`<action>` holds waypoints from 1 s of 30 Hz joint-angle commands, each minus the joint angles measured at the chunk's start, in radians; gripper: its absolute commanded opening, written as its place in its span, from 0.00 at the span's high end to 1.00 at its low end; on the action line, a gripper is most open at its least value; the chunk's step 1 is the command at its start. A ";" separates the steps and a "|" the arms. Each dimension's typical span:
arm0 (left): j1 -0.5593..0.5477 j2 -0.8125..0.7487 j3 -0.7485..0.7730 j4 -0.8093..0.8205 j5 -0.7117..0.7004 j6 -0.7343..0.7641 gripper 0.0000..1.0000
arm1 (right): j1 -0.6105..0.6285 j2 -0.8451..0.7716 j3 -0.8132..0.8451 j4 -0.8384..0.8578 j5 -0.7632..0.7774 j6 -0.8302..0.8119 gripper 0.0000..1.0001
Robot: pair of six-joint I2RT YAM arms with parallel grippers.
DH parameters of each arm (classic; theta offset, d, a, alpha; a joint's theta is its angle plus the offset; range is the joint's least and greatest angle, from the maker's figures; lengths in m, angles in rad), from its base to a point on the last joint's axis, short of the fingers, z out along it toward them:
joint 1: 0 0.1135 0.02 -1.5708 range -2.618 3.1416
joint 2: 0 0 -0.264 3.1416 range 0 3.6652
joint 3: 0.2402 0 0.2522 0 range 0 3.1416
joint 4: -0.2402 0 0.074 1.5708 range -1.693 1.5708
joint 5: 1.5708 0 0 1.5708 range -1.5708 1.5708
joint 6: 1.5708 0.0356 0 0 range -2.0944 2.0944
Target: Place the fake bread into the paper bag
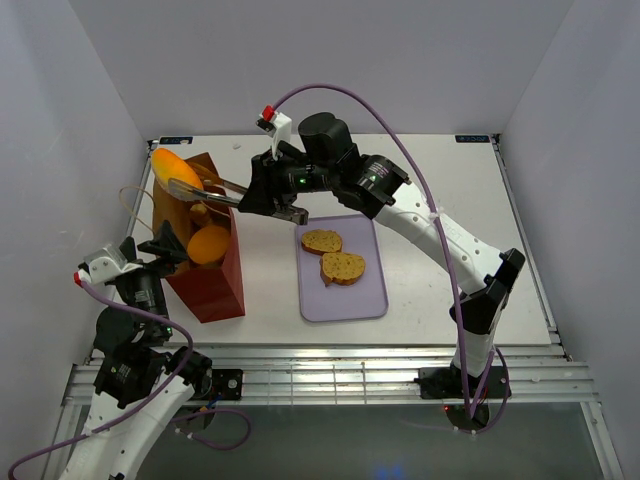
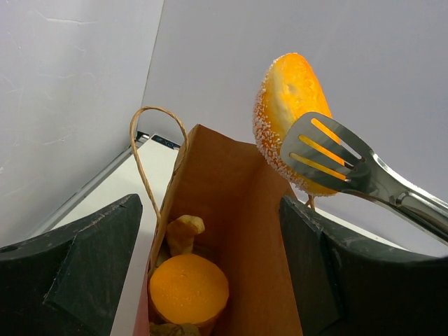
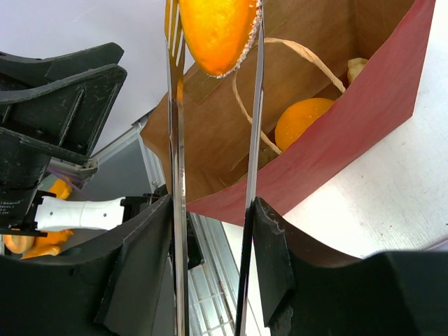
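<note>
Right claw point(image 1: 262, 192) squeezes tongs point(image 1: 205, 187) pinching sugar-crusted orange bun point(image 1: 172, 165)

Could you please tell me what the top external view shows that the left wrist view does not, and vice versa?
Only the top external view shows the lavender tray with two brown-crusted slices, and the right gripper clamping the tongs. Only the left wrist view shows the slots in the tong head and the sugary crust on the held bun. Both show that bun above the open paper bag and an orange bun already inside.
</note>
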 commanded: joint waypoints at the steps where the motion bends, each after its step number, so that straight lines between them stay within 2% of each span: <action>1: -0.006 -0.005 -0.003 0.009 -0.003 0.009 0.10 | -0.001 -0.010 0.035 0.064 -0.019 -0.007 0.47; 30: -0.006 -0.011 -0.004 0.012 0.000 0.009 0.10 | -0.001 -0.007 0.092 0.067 -0.028 -0.002 0.41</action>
